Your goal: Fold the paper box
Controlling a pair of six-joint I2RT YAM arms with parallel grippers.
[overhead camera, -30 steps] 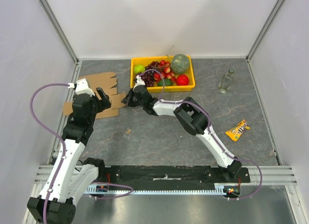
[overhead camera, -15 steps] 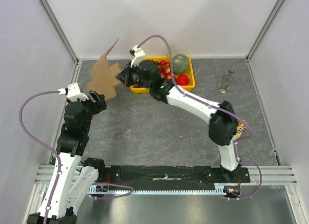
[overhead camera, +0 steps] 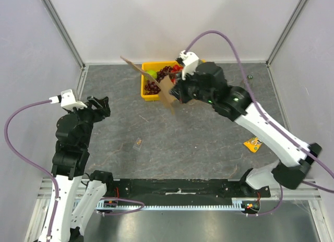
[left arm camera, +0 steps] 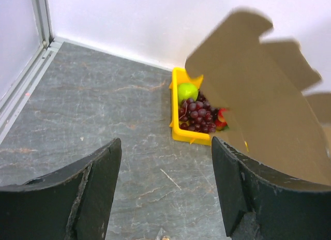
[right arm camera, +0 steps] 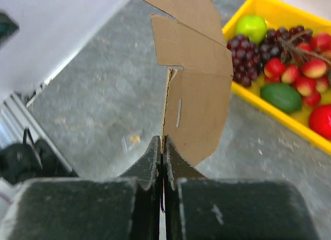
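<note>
The paper box (overhead camera: 166, 91) is a flat brown die-cut cardboard sheet with flaps, held up in the air, tilted on edge in front of the yellow crate. My right gripper (overhead camera: 178, 92) is shut on its edge; in the right wrist view the sheet (right arm camera: 194, 69) stands up from between the closed fingers (right arm camera: 155, 157). The sheet also shows at the right of the left wrist view (left arm camera: 264, 100). My left gripper (overhead camera: 99, 106) is open and empty at the left, well apart from the sheet, with bare table between its fingers (left arm camera: 93, 183).
A yellow crate (overhead camera: 147, 93) of fruit stands at the back centre, partly behind the sheet. A snack packet (overhead camera: 253, 144) lies at the right. A small scrap (overhead camera: 138, 143) lies mid-table. White walls and metal rails enclose the table.
My right gripper has lifted the cardboard sheet off the table at the left and swung it right, above the crate's front. My left arm has risen at the left.
</note>
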